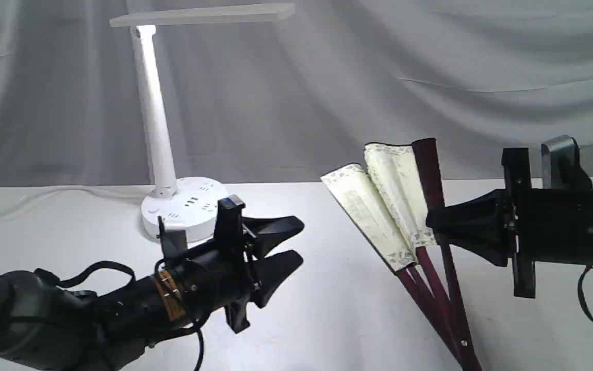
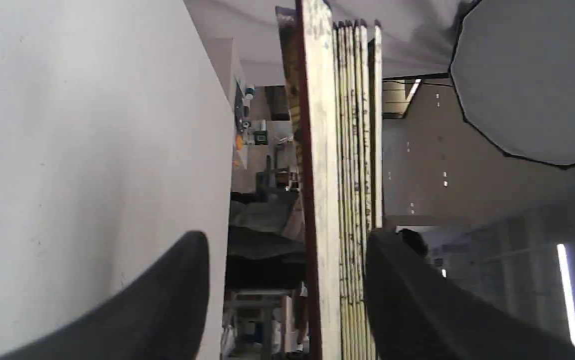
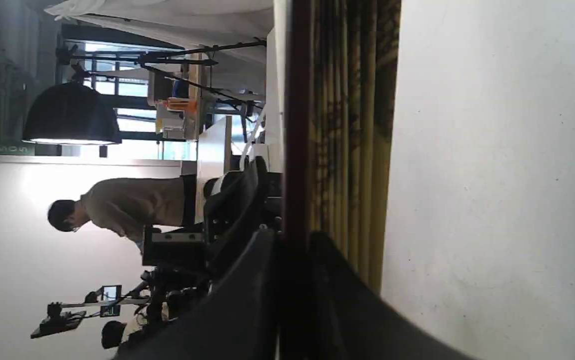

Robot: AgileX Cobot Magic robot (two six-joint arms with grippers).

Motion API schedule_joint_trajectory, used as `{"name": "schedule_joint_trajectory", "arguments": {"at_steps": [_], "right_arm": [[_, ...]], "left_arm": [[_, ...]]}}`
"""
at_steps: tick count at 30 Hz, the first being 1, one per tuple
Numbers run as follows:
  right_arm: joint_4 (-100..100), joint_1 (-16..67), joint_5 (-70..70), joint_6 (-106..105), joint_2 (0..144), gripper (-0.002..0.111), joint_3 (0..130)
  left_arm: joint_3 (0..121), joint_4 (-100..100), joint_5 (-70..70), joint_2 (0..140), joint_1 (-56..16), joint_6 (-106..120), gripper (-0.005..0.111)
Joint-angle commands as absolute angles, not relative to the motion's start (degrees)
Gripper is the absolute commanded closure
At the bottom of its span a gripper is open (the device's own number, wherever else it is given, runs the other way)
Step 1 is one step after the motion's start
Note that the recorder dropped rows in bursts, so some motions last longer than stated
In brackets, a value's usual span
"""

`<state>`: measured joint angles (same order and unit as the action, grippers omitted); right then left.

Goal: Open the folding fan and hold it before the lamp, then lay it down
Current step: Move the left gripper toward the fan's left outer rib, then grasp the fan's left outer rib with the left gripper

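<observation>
Partly spread cream paper folding fan with dark maroon wooden ribs [image 1: 381,203], upright and tilted over the white tabletop [image 1: 327,309], well apart from the white slim-stemmed desk lamp [image 1: 154,123]. Your right hand [image 1: 432,222] is clamped on the maroon outer guard [image 1: 427,165]; your left hand [image 1: 299,241] gapes empty. Judge the leaf light, thin and easily torn, the ribs stiff: grasp wood only. The fan's foot runs off the frame, so you cannot tell whether it rests on the tabletop; the script is illegible.
</observation>
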<state>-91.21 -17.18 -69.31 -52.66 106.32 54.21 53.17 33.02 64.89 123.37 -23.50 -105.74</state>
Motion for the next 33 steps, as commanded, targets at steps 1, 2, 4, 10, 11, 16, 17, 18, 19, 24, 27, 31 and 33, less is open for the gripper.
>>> {"name": "schedule_joint_trajectory", "arguments": {"at_steps": [1,2,4,10,11,16,17,18,19,24,27,31,33], "right_arm": [[-92.2,-17.11,-69.96,-54.17,105.56,0.108,53.82],[-92.2,-17.11,-69.96,-54.17,105.56,0.108,53.82],[-92.2,-17.11,-69.96,-54.17,105.56,0.108,53.82],[-92.2,-17.11,-69.96,-54.17,105.56,0.108,53.82],[-92.2,-17.11,-69.96,-54.17,105.56,0.108,53.82],[-92.08,-17.11,-69.96,-54.18,105.56,0.108,53.82],[-92.08,-17.11,-69.96,-54.18,105.56,0.108,53.82],[-92.08,-17.11,-69.96,-54.18,105.56,0.108,53.82],[-92.08,-17.11,-69.96,-54.18,105.56,0.108,53.82],[-92.08,-17.11,-69.96,-54.54,105.56,0.108,53.82],[-91.87,-17.11,-69.96,-54.79,105.56,0.108,53.82],[-91.87,-17.11,-69.96,-54.9,105.56,0.108,53.82],[-91.62,-17.11,-69.96,-54.92,105.56,0.108,53.82]], "left_arm": [[56.02,33.22,66.58,125.5,-25.82,-107.97,0.059],[57.08,33.22,66.32,126.16,-26.42,-107.97,0.059],[59.45,32.61,66.06,127.31,-27.95,-107.97,0.059],[64.8,28.59,65.56,130.19,-30.65,-107.86,0.059],[65.74,28.59,65.56,130.83,-30.6,-107.86,0.059],[69.59,27.85,65.56,132.97,-30.69,-107.98,0.059],[70.06,27.39,65.56,133.21,-30.8,-107.98,0.059],[70.73,26.85,65.56,133.44,-30.8,-107.98,0.059],[71.12,26.54,65.19,133.58,-30.96,-107.98,0.059],[71.63,26.15,62.72,133.58,-30.96,-107.98,0.062],[71.63,26.15,62.59,133.58,-30.96,-107.98,0.065],[71.63,25.9,62.59,133.58,-30.96,-108.1,0.065],[71.63,25.9,62.59,133.58,-30.96,-108.1,0.066]]}}
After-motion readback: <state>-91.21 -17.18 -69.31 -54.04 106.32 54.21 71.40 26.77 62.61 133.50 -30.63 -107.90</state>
